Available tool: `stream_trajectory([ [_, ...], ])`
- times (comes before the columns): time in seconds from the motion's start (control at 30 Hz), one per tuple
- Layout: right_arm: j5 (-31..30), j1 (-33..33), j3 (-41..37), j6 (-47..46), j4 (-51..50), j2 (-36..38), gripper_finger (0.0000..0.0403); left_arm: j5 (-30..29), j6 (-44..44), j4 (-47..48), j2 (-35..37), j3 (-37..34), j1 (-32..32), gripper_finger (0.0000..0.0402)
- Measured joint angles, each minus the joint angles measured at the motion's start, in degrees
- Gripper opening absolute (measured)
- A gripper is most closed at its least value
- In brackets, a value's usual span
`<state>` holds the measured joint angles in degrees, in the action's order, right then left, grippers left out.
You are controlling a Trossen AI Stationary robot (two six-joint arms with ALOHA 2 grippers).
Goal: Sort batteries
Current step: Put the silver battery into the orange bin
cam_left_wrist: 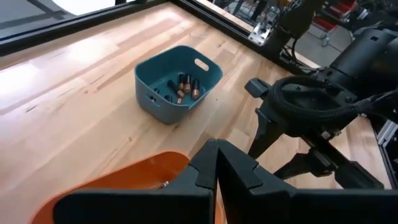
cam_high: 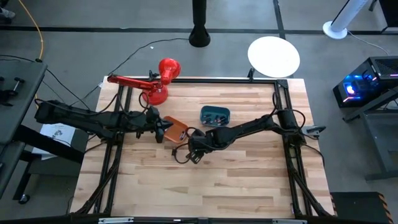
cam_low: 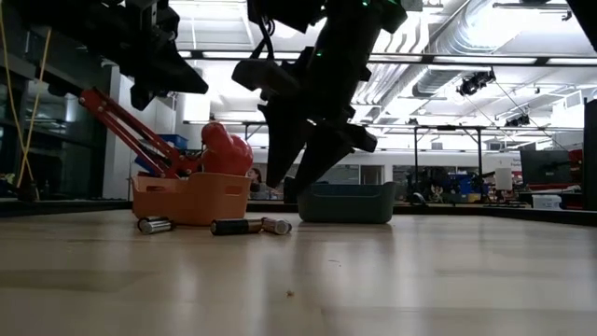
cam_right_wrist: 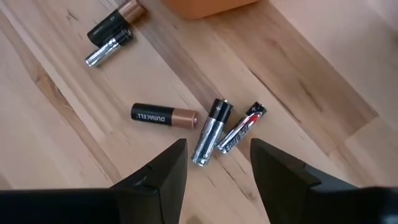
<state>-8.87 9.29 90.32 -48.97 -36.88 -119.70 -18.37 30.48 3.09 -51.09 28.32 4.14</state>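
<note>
Several loose batteries lie on their sides on the wood near the orange bin [cam_high: 176, 129]. In the right wrist view I see a black-and-copper one [cam_right_wrist: 163, 116], two silvery ones [cam_right_wrist: 210, 132] [cam_right_wrist: 241, 127] and two more farther off [cam_right_wrist: 112, 36]. My right gripper [cam_right_wrist: 217, 168] hangs open just above the silvery pair, touching nothing. The low view shows it [cam_low: 300, 163] pointing down over the batteries [cam_low: 233, 226]. My left gripper [cam_left_wrist: 215, 174] is shut and hovers over the orange bin's rim [cam_left_wrist: 124, 177]. The teal bin [cam_left_wrist: 177, 84] holds several dark batteries.
A red desk lamp [cam_high: 155, 84] stands at the table's far left, behind the orange bin. The teal bin [cam_high: 214, 114] sits just beyond my right arm. Black frame rails [cam_high: 289, 143] run along both sides. Open wood lies toward the near edge.
</note>
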Motion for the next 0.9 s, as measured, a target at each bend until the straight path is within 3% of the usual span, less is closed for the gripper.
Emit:
stream_trajectory([
  [0.5,0.75,-0.66,0.02,1.01,3.85,-3.11,0.016,-0.79,0.64,-0.96,-0.01,0.0,-0.01,0.0],
  [0.9,-2.19,-0.52,0.15,1.44,-0.21,-5.7,0.016,-3.24,2.43,-3.81,-0.01,0.02,-0.09,0.0],
])
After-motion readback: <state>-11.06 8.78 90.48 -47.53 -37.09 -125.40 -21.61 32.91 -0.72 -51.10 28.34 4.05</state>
